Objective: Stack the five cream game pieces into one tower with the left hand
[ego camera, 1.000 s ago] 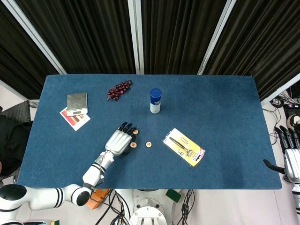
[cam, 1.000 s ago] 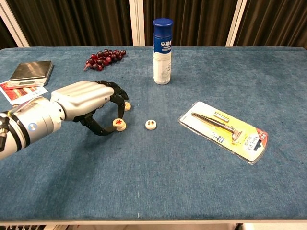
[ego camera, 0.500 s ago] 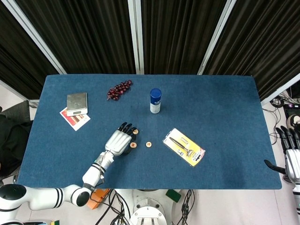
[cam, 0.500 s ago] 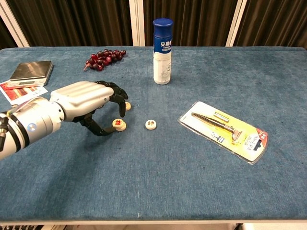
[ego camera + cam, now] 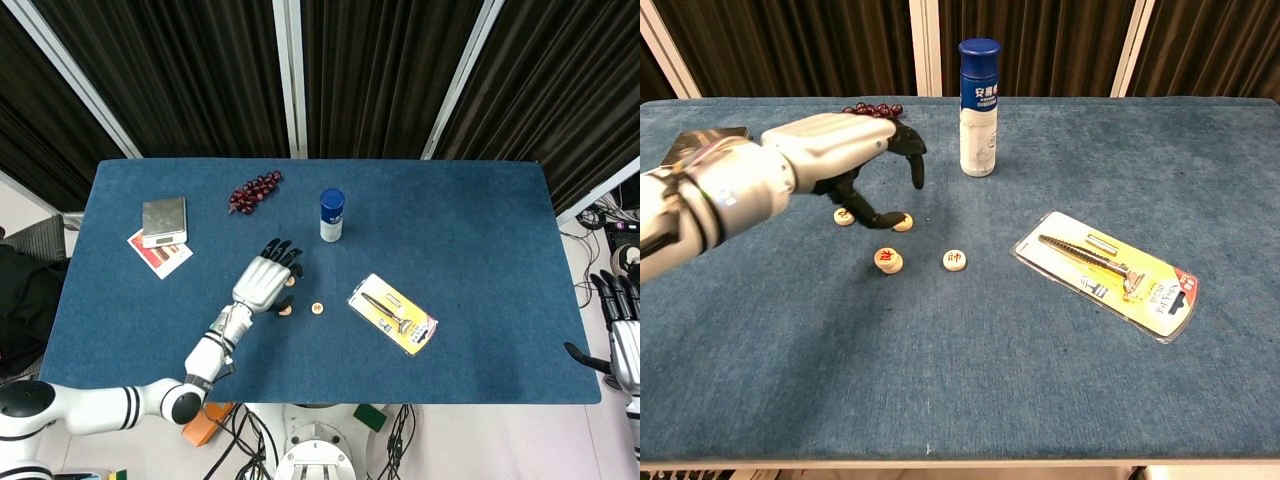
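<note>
Blue felt covered the worktop (image 5: 1060, 390), with dark pleated curtains behind it. Nearest me lay two round cream game pieces with red characters, the stacked-looking cream piece (image 5: 888, 260) and, just beside it to the right, the single cream piece (image 5: 955, 260); the first looked thicker, perhaps two discs already stacked, though I could not tell for sure. To their right sat the yellow-backed blister pack holding a razor (image 5: 1110, 272).

A little farther back, my left hand (image 5: 840, 150) hung over two more cream pieces. One thumb-side cream piece (image 5: 902, 222) lay below the tip of my lowest dark finger (image 5: 875, 214), not touching; the other small cream piece (image 5: 844, 216) sat under my palm. My fingers were curled and spread, and I judged they gripped nothing yet, the piece lying on the felt. My right hand (image 5: 622, 335) rested off the worktop's edge, fingers apart and empty.

Beyond stood the white bottle with a blue cap (image 5: 978, 106), the bunch of dark red grapes (image 5: 255, 191), and the small silver scale (image 5: 164, 221) on a red-and-white card (image 5: 160, 252).

I judged the risk was in the pinch: small flat discs on soft felt could slide away from a fingertip, or skid into the neighbouring piece. Carrying one over, a low palm might topple the thicker piece by brushing it.
</note>
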`<state>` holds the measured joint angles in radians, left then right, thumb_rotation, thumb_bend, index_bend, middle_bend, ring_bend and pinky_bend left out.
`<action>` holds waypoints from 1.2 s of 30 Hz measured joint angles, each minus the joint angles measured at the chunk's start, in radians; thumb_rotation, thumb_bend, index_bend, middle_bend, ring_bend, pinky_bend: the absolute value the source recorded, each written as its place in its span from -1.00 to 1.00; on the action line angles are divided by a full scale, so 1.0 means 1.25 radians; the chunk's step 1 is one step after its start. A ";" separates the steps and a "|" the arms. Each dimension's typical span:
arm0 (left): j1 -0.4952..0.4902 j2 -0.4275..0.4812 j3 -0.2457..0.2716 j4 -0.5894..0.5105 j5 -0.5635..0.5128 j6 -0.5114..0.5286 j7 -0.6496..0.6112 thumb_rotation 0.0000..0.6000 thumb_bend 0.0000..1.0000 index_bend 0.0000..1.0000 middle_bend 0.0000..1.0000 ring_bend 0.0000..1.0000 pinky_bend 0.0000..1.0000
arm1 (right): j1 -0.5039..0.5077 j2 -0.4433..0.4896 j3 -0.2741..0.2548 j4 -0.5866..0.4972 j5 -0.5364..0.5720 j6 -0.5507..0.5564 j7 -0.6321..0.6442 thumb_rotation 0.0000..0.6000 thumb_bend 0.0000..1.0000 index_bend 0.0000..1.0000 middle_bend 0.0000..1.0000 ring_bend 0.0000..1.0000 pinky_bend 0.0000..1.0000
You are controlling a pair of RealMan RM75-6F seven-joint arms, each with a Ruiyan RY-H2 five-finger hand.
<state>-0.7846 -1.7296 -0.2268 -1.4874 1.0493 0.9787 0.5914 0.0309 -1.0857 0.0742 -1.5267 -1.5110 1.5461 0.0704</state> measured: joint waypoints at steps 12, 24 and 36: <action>-0.071 -0.071 -0.023 0.126 -0.132 -0.047 0.057 1.00 -0.40 -0.19 -0.78 -1.00 -0.98 | -0.008 0.009 0.001 -0.008 -0.004 0.015 -0.002 1.00 -0.65 -1.00 -0.80 -1.00 -0.88; -0.083 -0.082 -0.001 0.177 -0.158 -0.061 0.042 1.00 -0.34 -0.14 -0.78 -1.00 -0.98 | -0.004 0.009 0.004 -0.016 0.006 0.002 -0.014 1.00 -0.65 -1.00 -0.80 -1.00 -0.88; -0.083 -0.089 0.008 0.205 -0.146 -0.068 -0.006 1.00 -0.23 0.01 -0.78 -1.00 -0.98 | 0.003 0.008 0.008 -0.021 0.015 -0.010 -0.023 1.00 -0.65 -1.00 -0.80 -1.00 -0.88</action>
<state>-0.8886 -1.8412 -0.2172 -1.2309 0.8667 0.8932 0.5837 0.0343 -1.0752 0.0847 -1.5524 -1.4928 1.5334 0.0415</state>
